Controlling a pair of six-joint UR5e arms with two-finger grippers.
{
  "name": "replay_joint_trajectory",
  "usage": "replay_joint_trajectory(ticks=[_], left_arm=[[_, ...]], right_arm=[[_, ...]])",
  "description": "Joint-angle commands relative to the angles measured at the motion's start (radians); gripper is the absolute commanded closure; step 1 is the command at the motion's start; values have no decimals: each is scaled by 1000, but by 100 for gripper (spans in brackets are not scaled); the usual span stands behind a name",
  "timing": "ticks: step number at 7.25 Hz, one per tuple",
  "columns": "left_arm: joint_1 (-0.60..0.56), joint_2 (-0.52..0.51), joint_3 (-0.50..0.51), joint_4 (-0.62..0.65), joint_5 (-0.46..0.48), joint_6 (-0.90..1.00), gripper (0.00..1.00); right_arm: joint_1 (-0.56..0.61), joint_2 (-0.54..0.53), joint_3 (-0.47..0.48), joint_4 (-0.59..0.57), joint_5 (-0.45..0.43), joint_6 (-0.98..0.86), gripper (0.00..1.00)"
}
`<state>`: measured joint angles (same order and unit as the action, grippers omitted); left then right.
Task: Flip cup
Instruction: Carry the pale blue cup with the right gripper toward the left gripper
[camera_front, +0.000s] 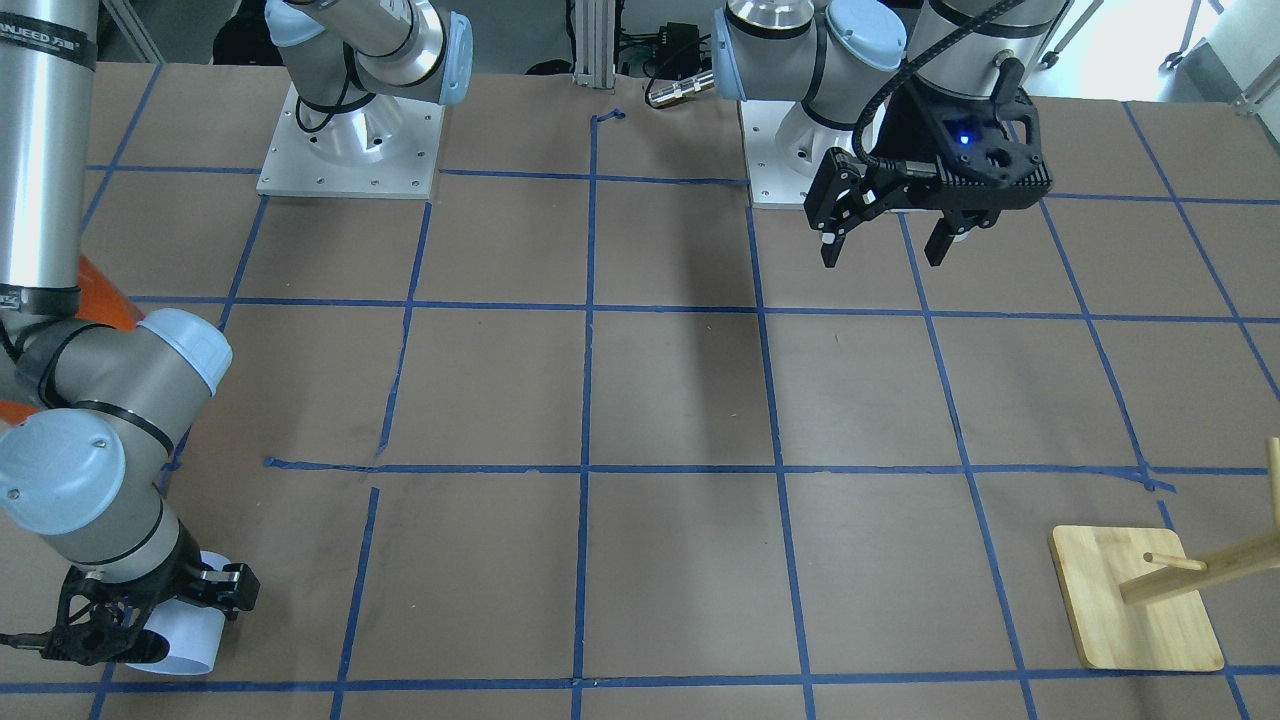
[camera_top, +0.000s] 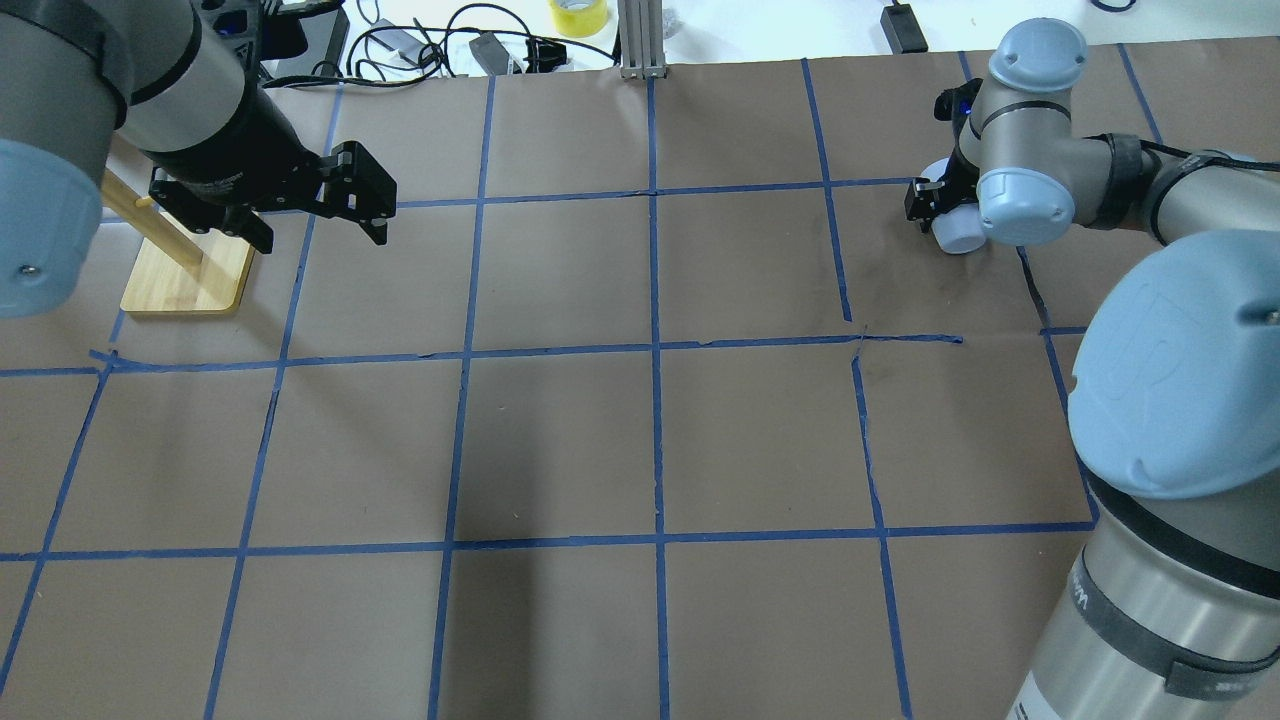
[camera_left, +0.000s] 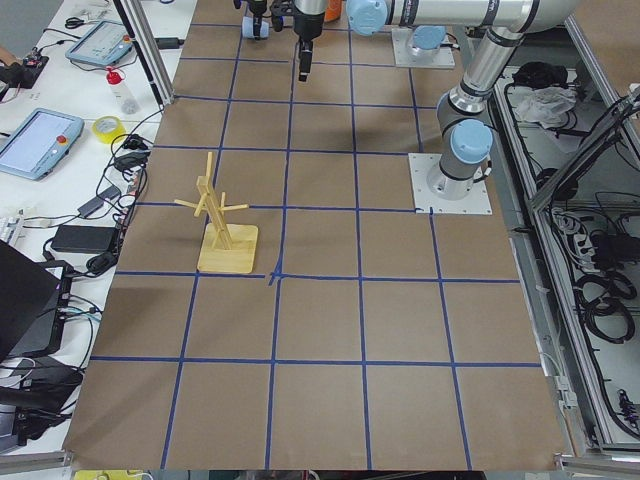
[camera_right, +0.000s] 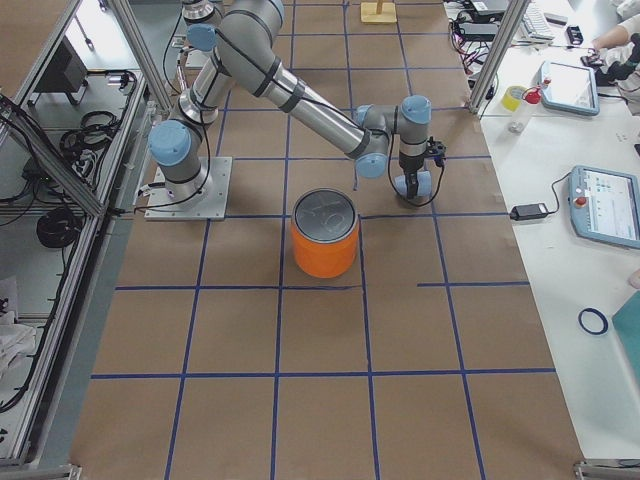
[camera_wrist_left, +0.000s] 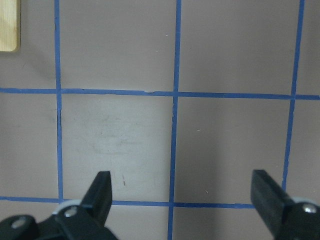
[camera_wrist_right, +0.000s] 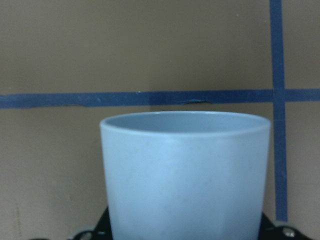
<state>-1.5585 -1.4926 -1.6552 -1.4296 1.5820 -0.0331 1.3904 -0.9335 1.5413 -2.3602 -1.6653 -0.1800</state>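
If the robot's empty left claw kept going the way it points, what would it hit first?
Probably just the bare table, near a blue tape line. The left gripper points roughly downward, jaws open, and its wrist view shows nothing else below.

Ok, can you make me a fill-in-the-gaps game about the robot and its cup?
1. The right gripper holds the cup, which is pale ___.
2. The left gripper is ___ and has nothing in it.
3. The big can on the table is coloured ___.
4. The wooden stand is on the robot's ___ side.
Missing words: blue, open, orange, left.
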Motion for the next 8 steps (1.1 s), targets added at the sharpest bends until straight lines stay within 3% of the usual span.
replay_joint_trajectory(ticks=[1, 3, 5, 7, 8], left_arm=[[0, 0, 0, 0, 1, 1, 0], [0, 0, 0, 0, 0, 1, 0], [0, 0, 0, 0, 1, 1, 0], [0, 0, 0, 0, 1, -1, 0], [0, 0, 0, 0, 1, 1, 0]], right_arm=[[68, -46, -52, 86, 2, -16, 84], [256, -105, -62, 91, -4, -16, 84], [416, -97, -61, 43, 2, -32, 88], [511, -81, -50, 30, 6, -205, 90], [557, -52, -52, 22, 7, -399, 90]])
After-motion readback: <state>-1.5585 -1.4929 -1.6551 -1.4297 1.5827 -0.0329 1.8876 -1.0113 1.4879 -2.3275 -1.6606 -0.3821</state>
